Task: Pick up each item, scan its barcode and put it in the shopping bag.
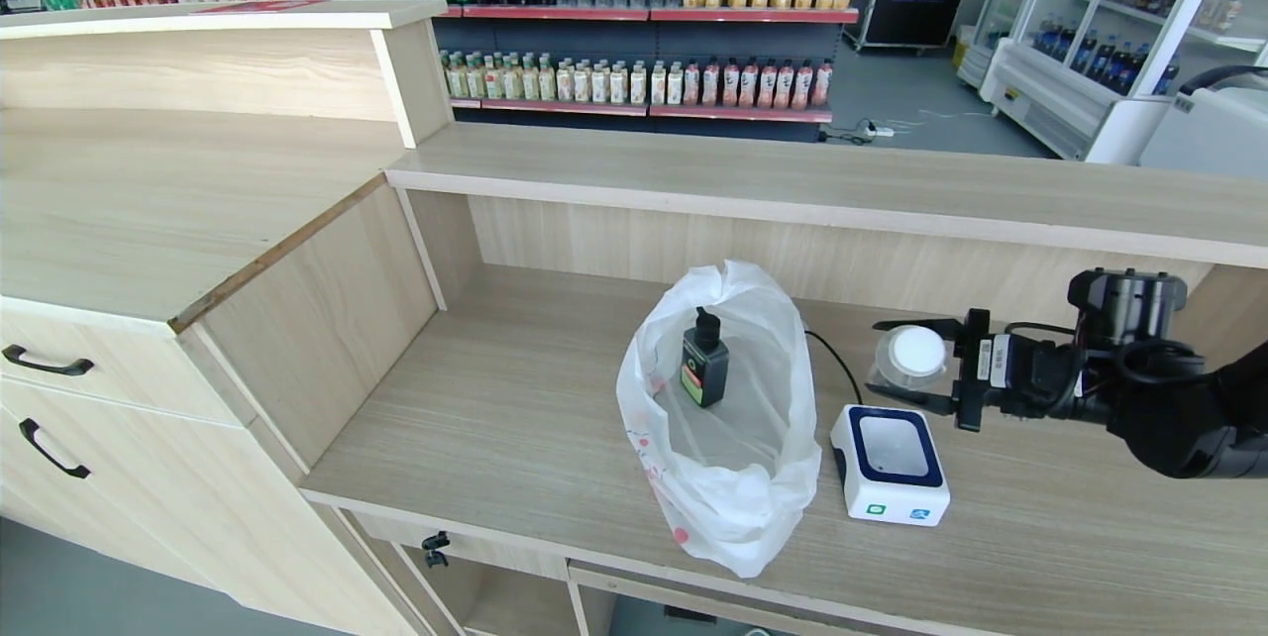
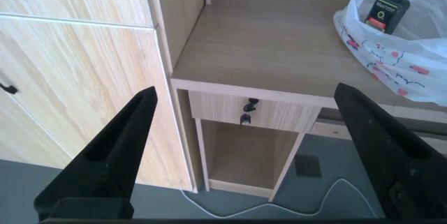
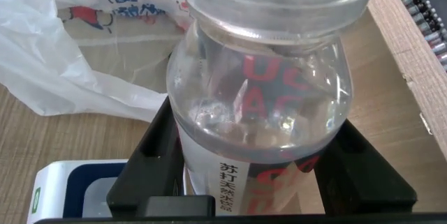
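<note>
Shop aisle w/ drink shelves behind, wood worktop [image 1: 515, 398] in front. Use the scanner [image 1: 889, 463] as ref. The shopping bag [image 1: 713, 507] stands just left of it, mouth open, w/ a black pump bottle [image 1: 704, 364] inside. Your right claw [image 1: 897, 364] hangs just behind and above the scanner, clamped on a clear bottle [image 1: 916, 351] w/ white cap. The left claw [image 2: 246, 95] is spread wide and empty, well left of the scanner, off the worktop's front edge.

Step in hand looks like the scan. Bring the bottle over the scanner window and roll the printed label toward the glass — can't make out the barcode itself, so turn slowly. Hold level and steady, fingers off the label, then go to the bag.
</note>
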Robot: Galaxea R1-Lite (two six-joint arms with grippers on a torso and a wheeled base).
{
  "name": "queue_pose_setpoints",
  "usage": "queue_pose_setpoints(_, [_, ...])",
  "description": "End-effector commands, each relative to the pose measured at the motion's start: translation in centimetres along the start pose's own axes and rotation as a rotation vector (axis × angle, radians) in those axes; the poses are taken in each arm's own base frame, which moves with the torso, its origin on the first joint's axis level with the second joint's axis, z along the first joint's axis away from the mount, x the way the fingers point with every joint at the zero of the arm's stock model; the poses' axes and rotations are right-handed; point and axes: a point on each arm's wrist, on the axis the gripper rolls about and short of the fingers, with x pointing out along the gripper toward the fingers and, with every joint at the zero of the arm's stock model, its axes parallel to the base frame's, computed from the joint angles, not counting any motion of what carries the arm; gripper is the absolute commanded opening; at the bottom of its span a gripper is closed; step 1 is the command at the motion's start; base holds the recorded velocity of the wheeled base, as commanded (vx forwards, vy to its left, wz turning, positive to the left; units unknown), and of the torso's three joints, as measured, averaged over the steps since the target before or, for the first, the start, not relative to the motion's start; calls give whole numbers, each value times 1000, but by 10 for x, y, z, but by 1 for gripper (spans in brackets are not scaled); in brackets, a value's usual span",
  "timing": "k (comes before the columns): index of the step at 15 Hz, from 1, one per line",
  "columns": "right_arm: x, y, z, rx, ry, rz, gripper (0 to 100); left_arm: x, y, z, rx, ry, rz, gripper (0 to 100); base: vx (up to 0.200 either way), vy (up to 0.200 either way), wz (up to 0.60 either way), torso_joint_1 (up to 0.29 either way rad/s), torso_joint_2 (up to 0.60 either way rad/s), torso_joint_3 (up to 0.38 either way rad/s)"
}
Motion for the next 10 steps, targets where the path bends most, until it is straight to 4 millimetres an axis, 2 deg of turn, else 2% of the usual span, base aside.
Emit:
queue_pose_setpoints(1, [7,4,-7,14,-19,19,0,0,0,0,0,2,0,100,0,0,0,0,0,0])
queue_pose_setpoints(10, [13,4,-11,15,-46,32,0,0,0,0,0,2,0,100,0,0,0,0,0,0])
